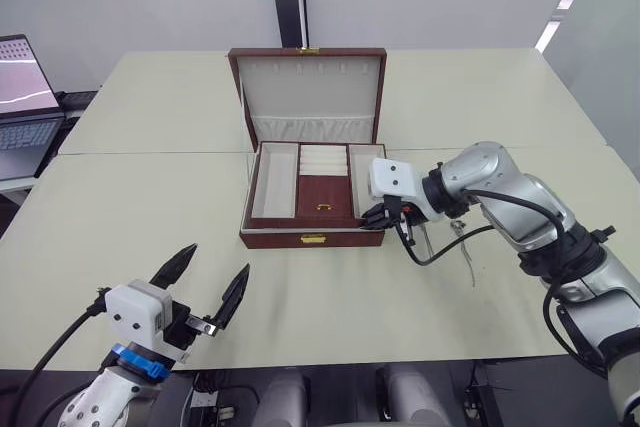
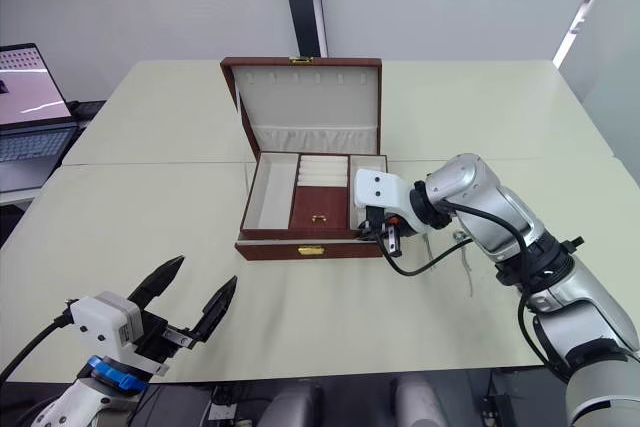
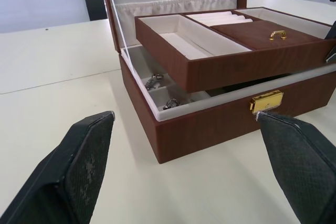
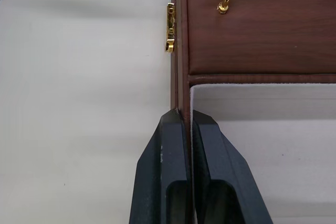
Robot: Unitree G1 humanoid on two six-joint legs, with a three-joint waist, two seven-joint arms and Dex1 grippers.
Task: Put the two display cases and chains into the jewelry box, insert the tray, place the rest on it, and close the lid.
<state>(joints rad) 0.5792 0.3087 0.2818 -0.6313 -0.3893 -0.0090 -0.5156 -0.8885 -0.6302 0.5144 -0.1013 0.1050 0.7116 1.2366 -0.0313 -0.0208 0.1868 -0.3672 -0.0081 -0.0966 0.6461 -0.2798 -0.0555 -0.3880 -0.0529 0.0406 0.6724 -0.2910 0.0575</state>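
Reddish-brown rectangular jewelry box (image 1: 312,238) with a gold clasp sits at table centre, at my 12 o'clock. Its cream-lined hinged lid (image 1: 308,87) stands upright behind it.

The shallow reddish-brown tray (image 1: 306,192), with cream end compartments and a brown middle panel, sits in the box mouth, tilted. In my left wrist view its left end rides above the box rim. Beneath that raised end, thin silver chains (image 3: 163,93) lie in the box's cream compartments.

My right gripper (image 1: 378,215), at about 1 o'clock, is clenched on the tray's front wall at its right end, one finger outside, one inside.

My left gripper (image 1: 200,287) hangs low at 7 o'clock, well short of the box, its black fingers (image 3: 79,166) spread wide and grasping nothing.

A laptop (image 1: 25,97) sits at 10 o'clock on a side table. Something thin and metallic (image 1: 462,242) lies on the cream table (image 1: 150,197) under my right arm; I cannot tell what it is.
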